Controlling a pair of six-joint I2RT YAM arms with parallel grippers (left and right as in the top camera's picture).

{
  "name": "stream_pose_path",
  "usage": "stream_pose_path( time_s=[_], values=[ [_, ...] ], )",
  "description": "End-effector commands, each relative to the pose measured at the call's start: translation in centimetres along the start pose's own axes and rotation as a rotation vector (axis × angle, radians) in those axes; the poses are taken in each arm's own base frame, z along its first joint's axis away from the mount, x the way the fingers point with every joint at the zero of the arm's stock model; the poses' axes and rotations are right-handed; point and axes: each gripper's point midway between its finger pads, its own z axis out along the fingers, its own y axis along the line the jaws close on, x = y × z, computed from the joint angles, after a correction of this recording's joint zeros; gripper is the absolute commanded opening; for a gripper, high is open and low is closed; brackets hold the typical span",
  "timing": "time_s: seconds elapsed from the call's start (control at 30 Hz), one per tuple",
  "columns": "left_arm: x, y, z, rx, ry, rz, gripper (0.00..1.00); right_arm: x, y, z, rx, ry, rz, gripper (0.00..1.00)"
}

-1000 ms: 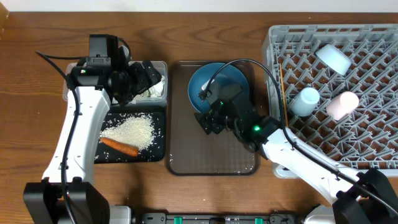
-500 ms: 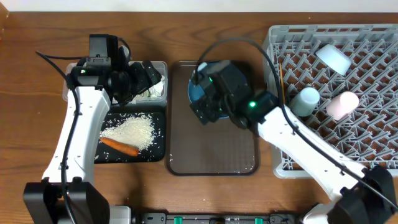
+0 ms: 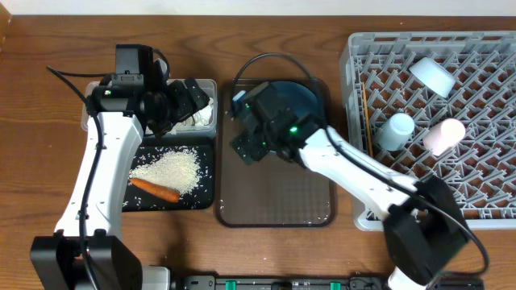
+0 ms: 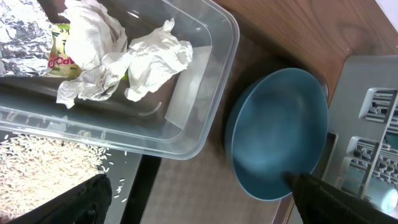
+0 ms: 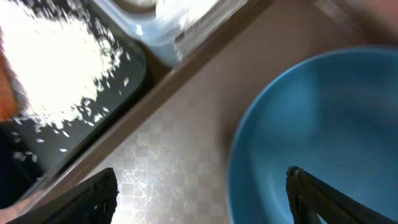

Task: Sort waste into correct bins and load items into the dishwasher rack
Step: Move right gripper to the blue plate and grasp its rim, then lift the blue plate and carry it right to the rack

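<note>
Seemingly you were nearly done: white tissue wads (image 4: 155, 59) lay in the clear plastic tub (image 4: 211, 106); only the round dark-blue bowl (image 4: 280, 134) waited outside the grey pegged rack (image 3: 476, 177), under your open right tool (image 5: 200, 180).

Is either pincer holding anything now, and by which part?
Nothing is held: the left pincer and the right pincer both stand open, empty.

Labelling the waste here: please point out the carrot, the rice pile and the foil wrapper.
carrot (image 3: 155, 189), overhead view, mid-body.
rice pile (image 3: 167, 169), overhead view, heap's centre.
foil wrapper (image 4: 22, 37), left wrist view, crumpled face.
</note>
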Motion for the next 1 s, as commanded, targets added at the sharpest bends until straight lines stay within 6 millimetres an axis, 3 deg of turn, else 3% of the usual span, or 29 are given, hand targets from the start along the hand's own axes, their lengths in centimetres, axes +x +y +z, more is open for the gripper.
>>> stream_pose_path(
  time_s=[0.0,0.17,0.33,0.4,0.53,0.97],
  values=[
    [-0.2,0.4,0.0,-0.011,-0.004,0.011,0.95,1.5,0.7,2.6,-0.017,0.061,-0.012,0.83],
    [-0.2,0.4,0.0,-0.011,-0.004,0.011,0.95,3.3,0.4,5.1,-0.018,0.116,-0.006,0.79],
    [-0.2,0.4,0.0,-0.011,-0.004,0.011,0.95,3.1,0.5,5.0,-0.018,0.11,-0.008,0.77],
    [-0.2,0.4,0.0,-0.011,-0.004,0.011,0.95,3.1,0.5,5.0,-0.018,0.111,-0.007,0.7],
    [-0.2,0.3,0.0,-0.011,-0.004,0.011,0.95,3.6,0.4,4.9,-0.018,0.13,-0.005,0.46],
    [-0.2,0.3,0.0,-0.011,-0.004,0.011,0.95,5.3,0.2,4.6,-0.004,0.199,0.002,0.33]
  ],
)
